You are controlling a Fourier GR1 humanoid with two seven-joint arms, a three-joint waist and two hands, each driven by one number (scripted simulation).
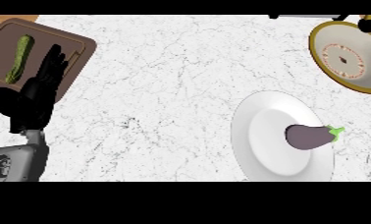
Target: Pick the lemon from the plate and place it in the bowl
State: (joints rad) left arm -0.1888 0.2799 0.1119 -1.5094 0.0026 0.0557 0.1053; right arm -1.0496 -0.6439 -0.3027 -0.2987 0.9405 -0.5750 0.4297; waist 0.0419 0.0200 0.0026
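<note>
A white plate [270, 139] lies on the counter at the lower right. On its right side rests a dark purple eggplant [310, 136] with a green stem; I see no lemon. A gold-rimmed bowl [322, 34] with a patterned inside sits at the upper right, partly cut by the view's edge. My left hand [38, 95] rests at the left, fingers straight and pointing up, over the edge of a brown cutting board [80, 46]. It holds nothing. My right hand shows only its dark fingertips at the top right edge.
A green cucumber [19, 58] lies on the cutting board at the upper left. A dark object edge [304, 16] shows at the top right behind the bowl. White marble counter [167, 95] spreads between board and plate.
</note>
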